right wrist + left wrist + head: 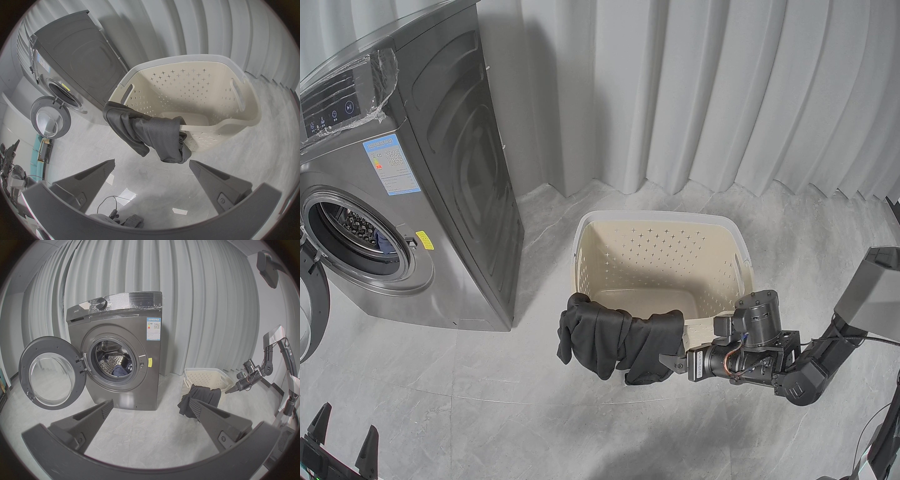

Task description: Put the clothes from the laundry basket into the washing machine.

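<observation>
- Room: pale grey marbled tile floor [487, 387], white pleated curtains [675, 94] along the back.
- Right arm: comes in low from the right, forearm about level, wrist aimed to the robot's left. Right gripper [673, 361] sits just beside the near basket rim; fingers spread, nothing between them.
- Left arm: low at the near left. Left gripper [345, 434] faces the washer front, fingers apart, empty.
- Dark grey cloth garment [612, 337] is draped over the near rim of the cream perforated plastic laundry basket [656, 217] and hangs down outside it.
- Grey front-loading washing machine [456, 187] stands left of the basket, round door [50, 372] swung open. 1 dark blue garment [120, 371] lies in the drum.
- White paper scraps [126, 197] lie on the floor.
</observation>
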